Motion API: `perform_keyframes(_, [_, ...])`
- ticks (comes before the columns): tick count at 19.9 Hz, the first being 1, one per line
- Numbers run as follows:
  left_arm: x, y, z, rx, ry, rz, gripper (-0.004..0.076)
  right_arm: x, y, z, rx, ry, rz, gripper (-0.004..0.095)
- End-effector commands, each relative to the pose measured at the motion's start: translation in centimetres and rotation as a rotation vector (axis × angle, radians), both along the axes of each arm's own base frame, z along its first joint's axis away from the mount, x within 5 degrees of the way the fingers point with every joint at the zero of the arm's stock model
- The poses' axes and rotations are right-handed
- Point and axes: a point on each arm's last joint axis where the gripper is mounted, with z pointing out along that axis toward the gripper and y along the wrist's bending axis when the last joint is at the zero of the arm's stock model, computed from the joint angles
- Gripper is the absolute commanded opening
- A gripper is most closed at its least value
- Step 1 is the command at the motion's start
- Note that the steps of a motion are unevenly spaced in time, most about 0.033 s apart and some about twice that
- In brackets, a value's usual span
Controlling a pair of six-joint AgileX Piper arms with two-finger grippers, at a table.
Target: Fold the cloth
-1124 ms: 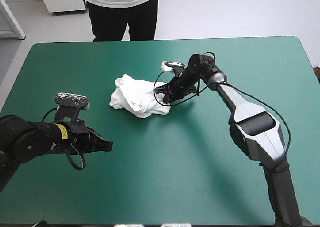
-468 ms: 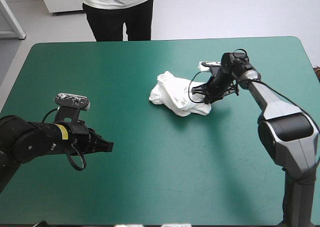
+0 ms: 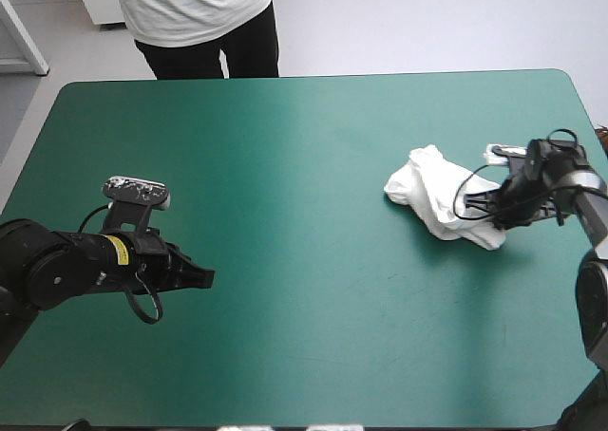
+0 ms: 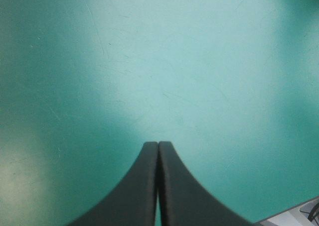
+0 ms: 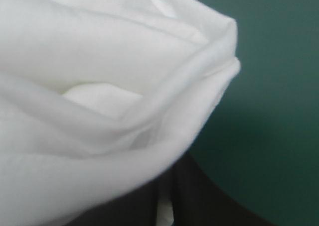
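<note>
High view: right gripper (image 3: 499, 209) clamps the right side of the crumpled T-shirt (image 3: 437, 196); left gripper (image 3: 204, 277), fingers together, hovers well apart from the T-shirt.

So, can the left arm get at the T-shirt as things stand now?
Probably not without a long stretch. Nothing lies on the teal-green cover between the shut left hand and the T-shirt, so the way is free, but the T-shirt sits far off near the right edge, held by the right hand.
</note>
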Motion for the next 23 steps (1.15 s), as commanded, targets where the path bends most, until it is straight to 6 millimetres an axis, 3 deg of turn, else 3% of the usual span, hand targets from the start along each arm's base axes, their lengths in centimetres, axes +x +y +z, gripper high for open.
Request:
perform_keyframes(1, [-0.2, 0.0, 1.0, -0.04, -0.049, -0.005, -0.001, -3.1, -5.1, 0.6, -0.113, 0.025, -0.068, -0.0017])
perform_keyframes(8, [-0.4, -0.3, 1.0, -0.072, -0.03, -0.015, -0.001, -7.9, -11.7, -0.1, -0.098, 0.003, -0.299, -0.0017])
perform_keyframes(14, [-0.5, -0.3, 0.9, -0.073, -0.014, -0.015, -0.001, -8.1, -12.1, 0.2, -0.093, -0.02, -0.309, 0.0007])
perform_keyframes(16, [-0.5, -0.3, 0.9, -0.071, -0.013, -0.017, -0.001, -8.2, -12.0, 0.3, -0.085, 0.006, -0.309, 0.017])
perform_keyframes(17, [-0.5, -0.3, 0.9, -0.067, -0.015, -0.022, -0.001, -8.1, -11.9, 0.5, -0.073, 0.003, -0.319, 0.0352])
perform_keyframes(19, [-0.5, -0.3, 0.9, -0.06, -0.021, -0.036, -0.001, -8.0, -12.0, 1.0, -0.068, -0.004, -0.325, 0.0509])
perform_keyframes(21, [-0.5, -0.3, 0.9, -0.057, -0.022, -0.037, -0.001, -7.9, -12.0, 1.7, -0.062, -0.013, -0.355, 0.0622])
perform_keyframes(23, [-0.5, -0.3, 0.9, -0.055, -0.023, -0.036, -0.001, -8.1, -12.0, 3.1, -0.071, -0.036, -0.37, 0.0633])
